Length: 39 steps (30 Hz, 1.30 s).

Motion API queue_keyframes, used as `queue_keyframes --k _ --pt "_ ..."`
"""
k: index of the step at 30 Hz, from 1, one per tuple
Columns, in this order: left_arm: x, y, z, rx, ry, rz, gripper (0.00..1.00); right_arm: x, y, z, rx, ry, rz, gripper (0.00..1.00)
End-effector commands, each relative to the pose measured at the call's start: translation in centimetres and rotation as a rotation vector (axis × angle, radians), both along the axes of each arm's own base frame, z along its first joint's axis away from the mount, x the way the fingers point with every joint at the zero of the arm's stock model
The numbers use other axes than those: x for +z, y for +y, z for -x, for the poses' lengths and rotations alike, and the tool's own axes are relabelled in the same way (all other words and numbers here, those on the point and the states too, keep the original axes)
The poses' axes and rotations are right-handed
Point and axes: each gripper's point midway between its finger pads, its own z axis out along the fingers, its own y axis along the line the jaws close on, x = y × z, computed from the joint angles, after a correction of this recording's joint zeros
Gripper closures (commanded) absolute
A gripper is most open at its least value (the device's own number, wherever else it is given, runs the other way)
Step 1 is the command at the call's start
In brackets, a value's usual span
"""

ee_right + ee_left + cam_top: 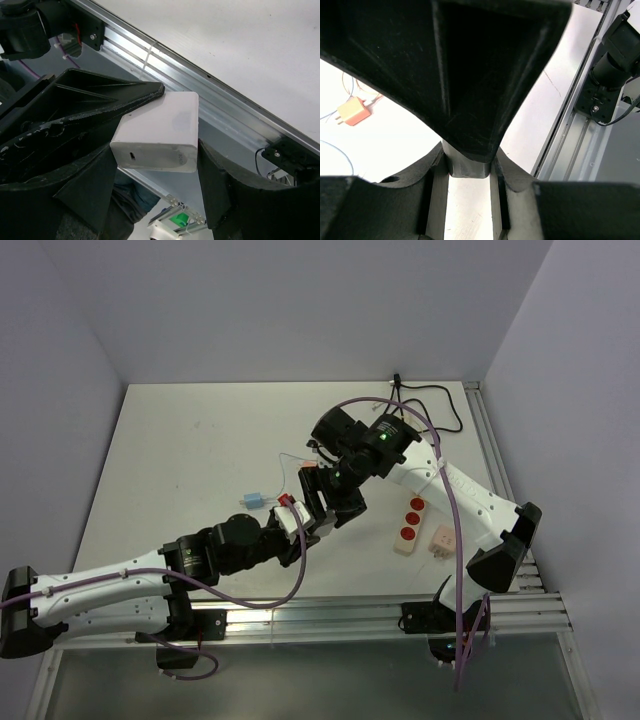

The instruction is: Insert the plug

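A white charger block (160,125) with a USB port on its near face sits between the fingers of my right gripper (156,152), which is shut on its two narrow sides. In the top view both grippers meet above the table's middle, the right gripper (337,498) coming from behind and the left gripper (305,510) from the front. In the left wrist view, the left gripper (468,172) flanks a grey, shadowed block end (467,166), touching both sides. A black finger of the other gripper covers it from above. The white power strip (410,524) with red buttons lies to the right.
A beige adapter (440,541) lies beside the strip. A blue-and-white plug (255,500) lies left of the grippers, and an orange plug (354,111) with thin wires lies on the table. A black cable (430,405) coils at the back right. An aluminium rail (400,605) runs along the front edge.
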Motion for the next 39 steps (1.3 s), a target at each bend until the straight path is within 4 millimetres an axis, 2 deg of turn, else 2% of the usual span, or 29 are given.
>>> queue_keyframes --k 1,19,39 --pt "2.1 -0.8 0.0 -0.01 -0.039 0.055 1.0 0.5 -1.6 1.2 0.004 0.039 0.033 0.3" --pt "2.2 -0.8 0.7 -0.035 -0.03 0.065 1.0 -0.7 -2.7 -0.1 0.0 -0.031 0.106 0.27" --pt "2.4 -1.0 0.4 -0.027 -0.035 0.068 1.0 -0.4 -1.8 -0.1 -0.005 -0.013 0.092 0.31"
